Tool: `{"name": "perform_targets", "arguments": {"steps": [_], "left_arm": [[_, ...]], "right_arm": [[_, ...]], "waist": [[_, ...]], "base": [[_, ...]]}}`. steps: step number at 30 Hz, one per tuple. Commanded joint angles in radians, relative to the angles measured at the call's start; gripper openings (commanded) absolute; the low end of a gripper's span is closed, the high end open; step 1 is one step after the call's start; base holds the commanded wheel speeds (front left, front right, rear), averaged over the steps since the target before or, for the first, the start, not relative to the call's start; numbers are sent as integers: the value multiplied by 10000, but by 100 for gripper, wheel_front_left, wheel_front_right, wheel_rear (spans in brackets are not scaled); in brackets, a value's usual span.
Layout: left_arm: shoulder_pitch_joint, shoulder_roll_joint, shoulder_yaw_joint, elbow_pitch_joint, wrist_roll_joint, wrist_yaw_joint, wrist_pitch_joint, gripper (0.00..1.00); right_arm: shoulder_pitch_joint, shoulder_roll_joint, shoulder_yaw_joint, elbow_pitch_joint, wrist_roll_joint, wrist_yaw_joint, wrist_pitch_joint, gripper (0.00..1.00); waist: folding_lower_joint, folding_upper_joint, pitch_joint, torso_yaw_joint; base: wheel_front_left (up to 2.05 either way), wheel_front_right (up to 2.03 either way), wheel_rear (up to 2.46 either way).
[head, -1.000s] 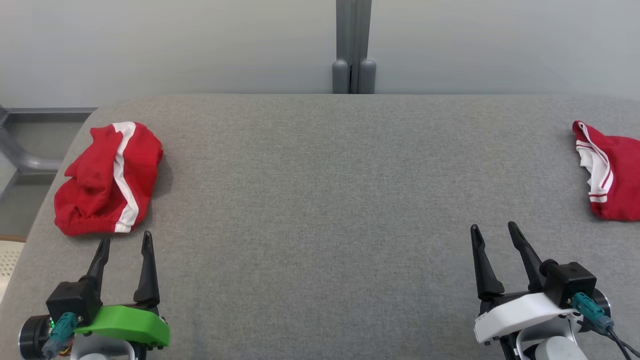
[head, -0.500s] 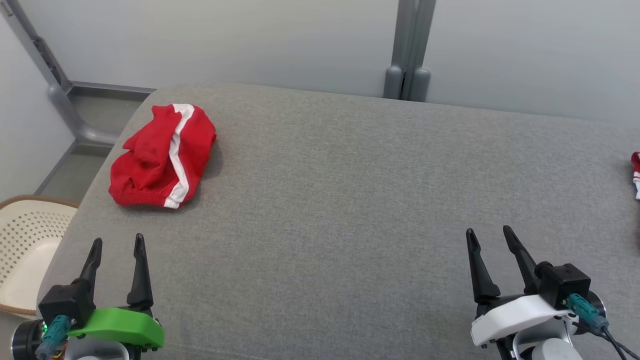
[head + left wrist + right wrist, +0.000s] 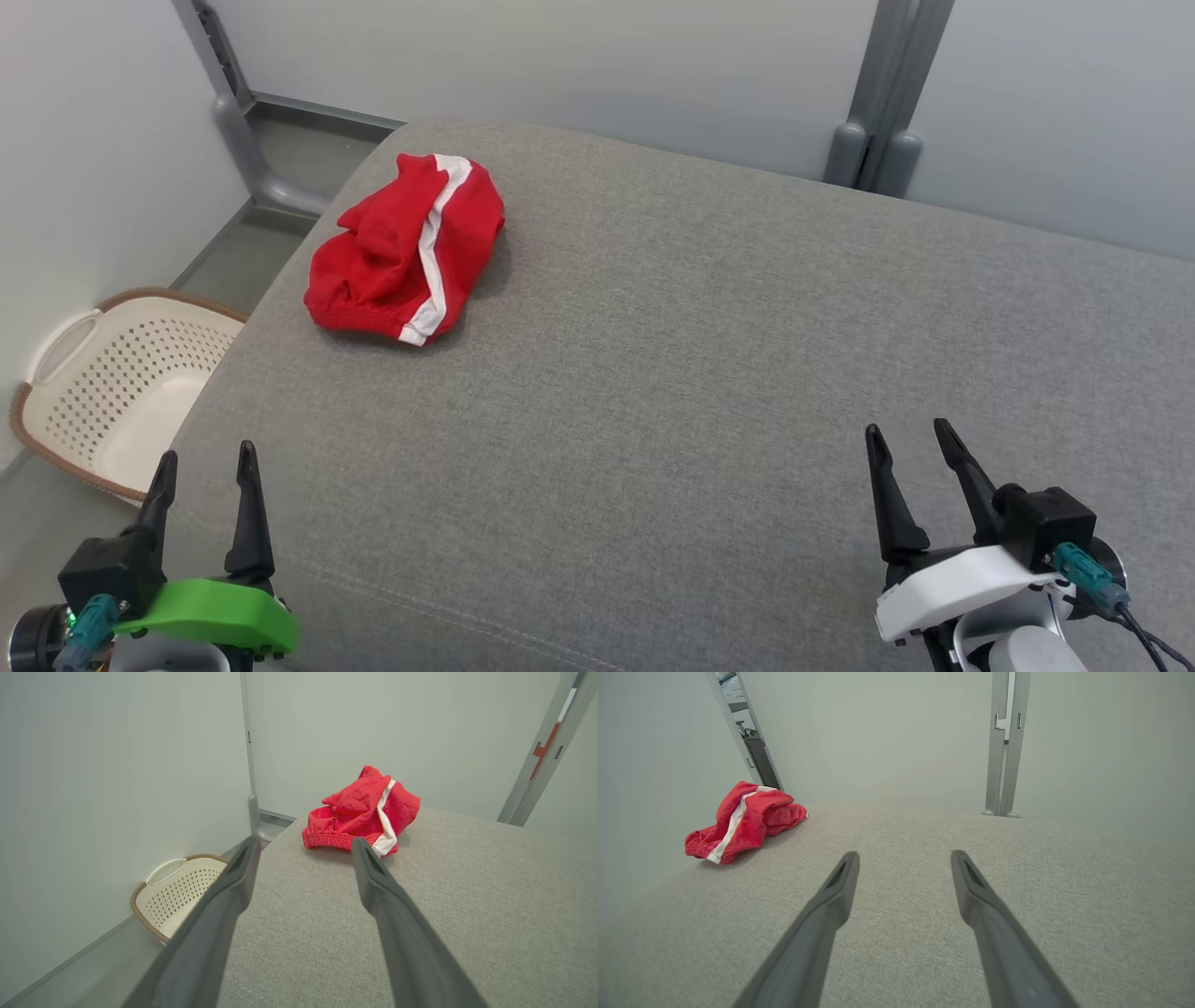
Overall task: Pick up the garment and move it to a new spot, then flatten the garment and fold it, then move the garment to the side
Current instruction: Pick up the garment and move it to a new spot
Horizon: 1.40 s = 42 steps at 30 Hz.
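Note:
A red garment (image 3: 403, 252) with a white side stripe lies crumpled near the far left corner of the grey padded table (image 3: 672, 373). The left wrist view has the garment (image 3: 359, 809) just beyond the fingertips, and it lies far off to the left in the right wrist view (image 3: 742, 821). My left gripper (image 3: 205, 462) hangs open over the table's near left corner, well short of the garment, with nothing between its fingers. My right gripper (image 3: 907, 437) stands open and empty above the near right of the table.
A cream perforated laundry basket (image 3: 103, 392) sits on the floor left of the table, also seen in the left wrist view (image 3: 175, 893). Grey posts (image 3: 878, 140) rise behind the table's far edge. Pale walls close in at left and back.
The head camera has turned left, so the whole picture slides right: the basket comes into view and a second red garment at the right edge leaves it. Both grippers stay open and empty.

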Motion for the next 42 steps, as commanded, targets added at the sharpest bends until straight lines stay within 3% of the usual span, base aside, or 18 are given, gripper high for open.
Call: {"name": "perform_targets", "arguments": {"steps": [1, 10, 17, 25, 36, 42], "left_arm": [[54, 66, 41, -26, -29, 41, -25, 100], [102, 47, 154, -93, -85, 109, -26, 100], [-72, -26, 232, -127, -180, 156, -24, 100], [-1267, 48, 475, -36, -248, -151, -25, 100], [-4534, 549, 1251, 819, -300, -843, -11, 100], [-6378, 912, 1597, 1634, -463, -1085, -8, 100]], "right_arm": [[-132, -28, -23, 7, -31, -16, -40, 100], [-241, -28, -15, 52, -136, -16, -64, 100], [-370, -32, 44, 78, -198, -16, -38, 100], [-792, -249, -197, -423, -533, -16, 233, 100], [-1613, -671, -914, -2012, -1174, -16, 895, 100], [-1753, -618, -1431, -2950, -1415, -16, 1100, 100]], "waist": [[0, 0, 79, 270], [0, 0, 199, 547], [0, 0, 325, 312], [0, 0, 1117, -667], [0, 0, 3381, -2607], [0, 0, 4516, -3217]], "base": [[0, 0, 0], [0, 0, 0], [0, 0, 0], [0, 0, 0], [0, 0, 0], [0, 0, 0]]}}
